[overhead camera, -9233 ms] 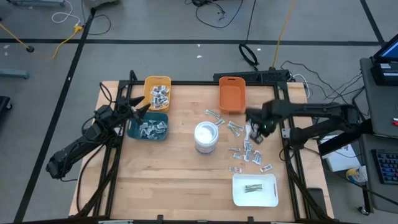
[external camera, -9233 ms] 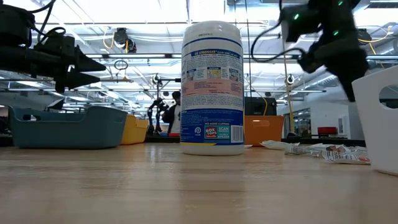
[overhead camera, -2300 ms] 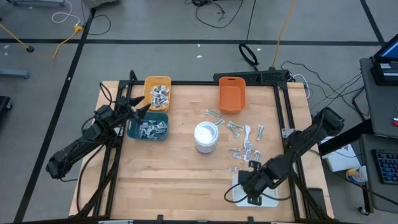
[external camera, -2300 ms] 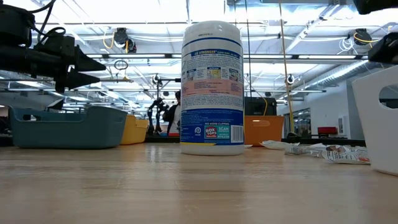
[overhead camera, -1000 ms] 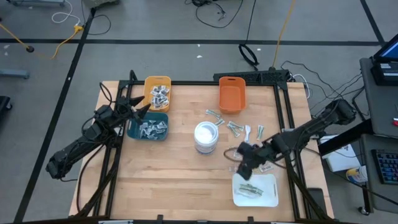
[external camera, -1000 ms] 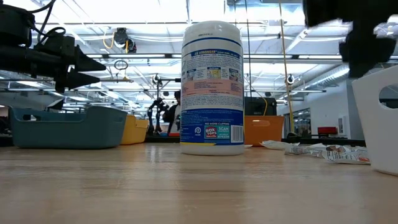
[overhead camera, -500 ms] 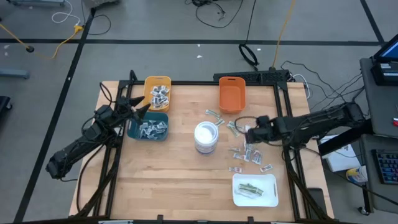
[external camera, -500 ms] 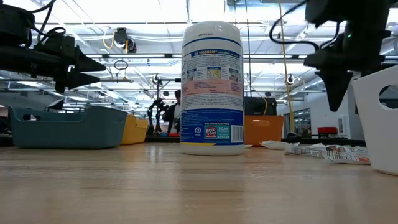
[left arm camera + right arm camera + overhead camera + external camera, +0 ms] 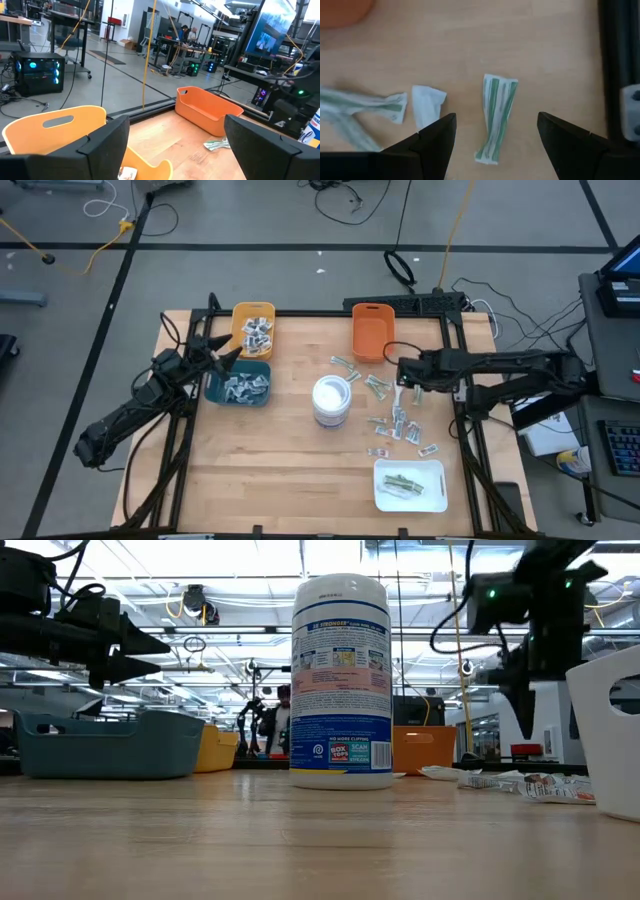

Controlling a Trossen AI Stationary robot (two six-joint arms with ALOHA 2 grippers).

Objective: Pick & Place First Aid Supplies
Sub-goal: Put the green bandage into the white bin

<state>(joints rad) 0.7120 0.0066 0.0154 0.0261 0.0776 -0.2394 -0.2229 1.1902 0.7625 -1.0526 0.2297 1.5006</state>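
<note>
One second back the right pincer (image 9: pixel 405 370) was low near the white tray (image 9: pixel 432 498); it has since swung up-counter and now hovers over the loose first aid supplies (image 9: pixel 398 423) beside the orange bin (image 9: pixel 372 331). Fingers spread, nothing between them. In the right wrist view a green-striped strip (image 9: pixel 496 116) lies on the wood directly between the fingers, with a small white packet (image 9: pixel 426 105) just beside it. Judgement: a drop into the tray is done and the strip is the next pick.

Left pincer (image 9: pixel 227 352) spread and empty, parked over the teal bin (image 9: pixel 215 390) and yellow bin (image 9: pixel 238 314), both holding packets.

Counter (image 9: pixel 270 470): pale wood, white wipes canister (image 9: pixel 331 399) mid-surface, packets scattered between canister and the right edge.

Room: grey floor with tape lines and cables; open workshop with benches and screens beyond.
</note>
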